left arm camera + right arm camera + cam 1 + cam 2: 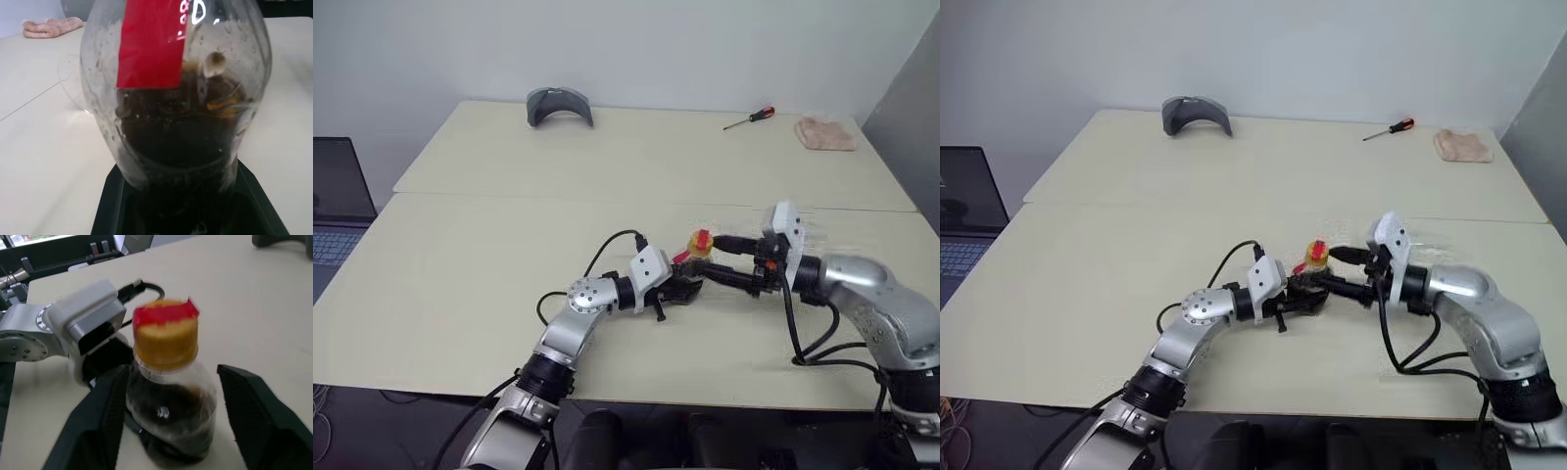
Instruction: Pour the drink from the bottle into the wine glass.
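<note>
The bottle is held off the table, clamped low on its body by the left gripper. Beside it, the right gripper has its fingers spread wide either side of the neck, touching nothing. The cap is on and the drink sits inside, so I'd say uncapping is in hand. Next, those fingers must close on the cap and twist. Far beyond the bottle lie a screwdriver and a cloth.

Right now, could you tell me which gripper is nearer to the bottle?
Left. The left gripper is shut on the bottle at its body. The right gripper is open, its fingers flanking the bottle just below the cap without gripping it.
</note>
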Available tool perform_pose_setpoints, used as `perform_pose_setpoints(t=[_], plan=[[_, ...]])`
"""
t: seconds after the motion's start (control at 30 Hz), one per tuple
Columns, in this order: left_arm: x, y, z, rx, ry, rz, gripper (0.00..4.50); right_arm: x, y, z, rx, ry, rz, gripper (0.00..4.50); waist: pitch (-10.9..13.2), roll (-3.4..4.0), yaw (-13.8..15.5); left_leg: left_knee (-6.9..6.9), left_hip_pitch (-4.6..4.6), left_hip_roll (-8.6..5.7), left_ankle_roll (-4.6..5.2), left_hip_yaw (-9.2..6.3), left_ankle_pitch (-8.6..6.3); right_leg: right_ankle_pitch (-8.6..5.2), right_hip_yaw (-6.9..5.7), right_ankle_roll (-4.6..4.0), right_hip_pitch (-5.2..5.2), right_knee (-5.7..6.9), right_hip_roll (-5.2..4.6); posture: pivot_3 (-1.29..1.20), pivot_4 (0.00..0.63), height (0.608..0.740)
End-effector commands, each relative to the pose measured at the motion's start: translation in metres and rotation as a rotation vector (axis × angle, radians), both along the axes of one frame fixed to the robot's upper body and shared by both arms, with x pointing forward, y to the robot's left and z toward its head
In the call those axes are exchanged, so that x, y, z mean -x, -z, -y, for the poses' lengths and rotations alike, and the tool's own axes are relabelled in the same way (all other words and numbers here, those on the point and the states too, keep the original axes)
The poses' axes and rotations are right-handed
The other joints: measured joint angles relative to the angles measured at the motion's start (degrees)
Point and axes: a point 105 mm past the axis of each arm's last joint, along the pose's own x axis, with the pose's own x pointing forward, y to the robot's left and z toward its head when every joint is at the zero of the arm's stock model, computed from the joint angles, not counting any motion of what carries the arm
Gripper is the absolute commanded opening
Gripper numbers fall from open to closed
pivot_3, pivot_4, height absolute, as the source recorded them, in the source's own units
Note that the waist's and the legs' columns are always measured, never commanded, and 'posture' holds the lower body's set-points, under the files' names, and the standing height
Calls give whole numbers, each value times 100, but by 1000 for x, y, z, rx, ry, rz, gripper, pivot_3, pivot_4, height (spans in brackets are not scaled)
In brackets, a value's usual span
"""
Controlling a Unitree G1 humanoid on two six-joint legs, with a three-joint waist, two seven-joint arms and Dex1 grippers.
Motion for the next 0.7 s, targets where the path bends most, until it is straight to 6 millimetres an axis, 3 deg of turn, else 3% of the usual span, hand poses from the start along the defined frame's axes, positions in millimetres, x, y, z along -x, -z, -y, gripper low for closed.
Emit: perform_pose_setpoints(t=[0.03, 0.17, 0.37, 0.7], plan=[[1, -17, 5, 38, 17, 65, 954, 13, -36, -12, -98, 69, 144, 4274, 0, 0, -15, 0, 2, 0, 0, 0, 0, 0, 0, 0, 1, 1, 0, 0, 150, 740], [0, -17, 9, 41, 25, 66, 954, 7, -48, -16, -172, 216, 212, 4281, 0, 0, -10, -2, 3, 1, 0, -4, 0, -1, -4, 1, 0, 3, 3, 0, 150, 740], [-1, -18, 11, 43, 36, 70, 954, 3, -40, -23, -99, 276, 273, 4281, 0, 0, -10, 0, 2, -7, 0, 2, 0, -1, 0, 2, 1, -1, -3, 0, 150, 740], [-3, -18, 9, 42, 32, 74, 954, -1, -33, 7, -129, 376, 253, 4281, 0, 0, -10, -2, 2, -6, 0, -1, 0, -1, -2, 2, 1, -1, -2, 0, 150, 740]])
